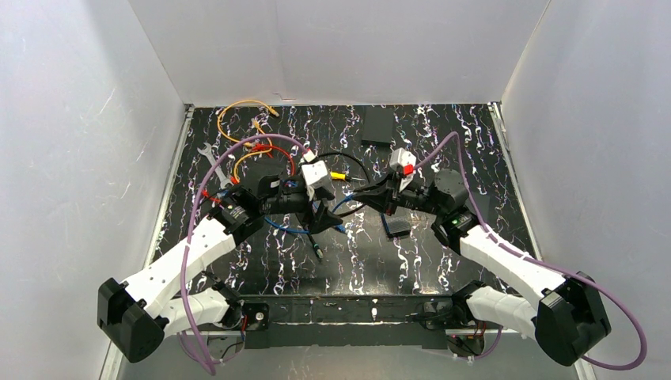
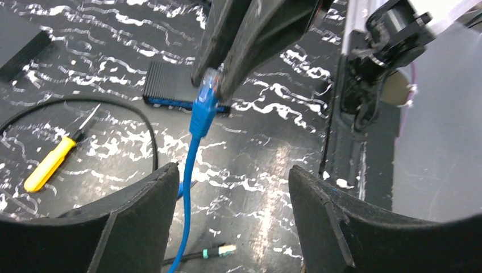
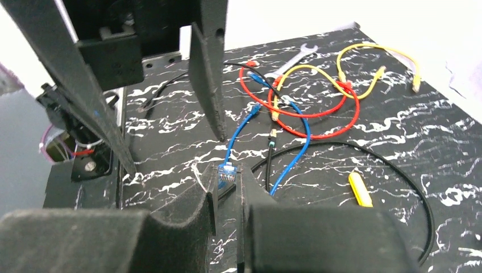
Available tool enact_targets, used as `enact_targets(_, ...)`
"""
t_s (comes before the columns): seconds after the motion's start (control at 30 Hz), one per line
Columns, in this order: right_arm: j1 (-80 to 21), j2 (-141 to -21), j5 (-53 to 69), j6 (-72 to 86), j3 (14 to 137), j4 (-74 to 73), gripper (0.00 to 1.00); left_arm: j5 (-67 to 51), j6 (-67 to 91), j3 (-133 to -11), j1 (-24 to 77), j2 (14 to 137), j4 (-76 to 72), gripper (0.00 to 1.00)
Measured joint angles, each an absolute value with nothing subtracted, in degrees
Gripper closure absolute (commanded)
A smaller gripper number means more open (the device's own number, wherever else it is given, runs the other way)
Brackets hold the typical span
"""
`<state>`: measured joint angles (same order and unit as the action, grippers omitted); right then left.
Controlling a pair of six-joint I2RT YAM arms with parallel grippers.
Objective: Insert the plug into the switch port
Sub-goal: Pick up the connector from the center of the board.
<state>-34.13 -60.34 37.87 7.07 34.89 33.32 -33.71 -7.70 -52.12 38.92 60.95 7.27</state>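
Plug point(image 3: 228, 170) clenched in right gripper point(image 3: 226, 189), clear of the switch point(image 2: 167, 85) — left gripper point(image 2: 233, 173) released.

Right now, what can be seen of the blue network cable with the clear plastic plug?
The blue network cable looks thin and flexible, with a blue boot and a clear plastic plug at its end. The right end effector is shut on the plug, holding it raised above the black marbled table. Below, the cable hangs down and runs between the open fingers of the left end effector, close to one finger; whether it touches I cannot tell.
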Motion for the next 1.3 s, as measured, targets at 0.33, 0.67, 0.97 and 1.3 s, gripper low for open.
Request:
enact_targets(0.33, -34.11, -58.94, 47.99, 0.21, 33.01, 38.35, 0.99, -42.39, -5.34, -51.94, 38.59, 60.97, 2.31, 0.34)
enact_targets(0.67, -34.09, -56.58, 53.84, -0.67, 30.7, 44.05, 0.99, -47.75, -7.66, -48.16, 38.46, 61.12, -2.13, 0.38)
enact_targets(0.97, -34.09, -56.21, 55.7, -0.47, 29.65, 47.13, 0.99, -52.42, -8.51, -48.16, 38.46, 62.92, -3.97, 0.54)
enact_targets(1.3, -34.09, -56.51, 56.12, 1.28, 29.02, 49.95, 0.99, -53.69, -7.27, -48.16, 38.44, 64.42, -5.32, 0.69)
